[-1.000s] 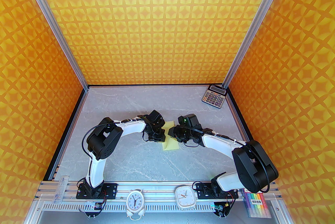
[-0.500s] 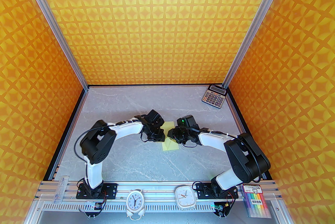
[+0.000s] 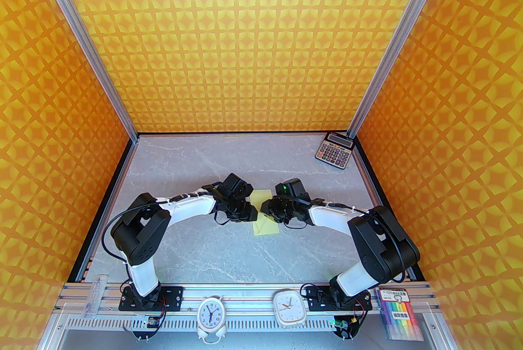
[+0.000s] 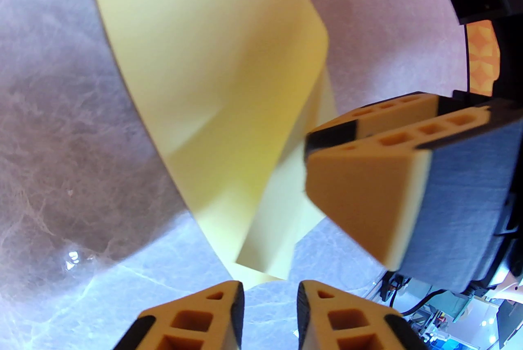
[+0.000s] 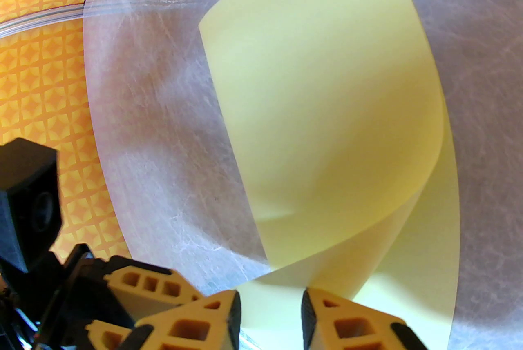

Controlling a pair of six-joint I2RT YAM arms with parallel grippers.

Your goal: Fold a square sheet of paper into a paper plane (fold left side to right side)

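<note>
Orange-tipped and up close, your left pincer stands parted, nothing between its tips, just short of the pale yellow square sheet of paper. Your right pincer is parted too, over the sheet's edge and gripping nothing; you can't tell whether it touches. Between the two, the sheet lies mid-way across the grey marbled desk, one flap curled over the rest, not pressed flat. Far right corner: a grey calculator.

Bright, even light; wrist views warped and blurry.
</note>
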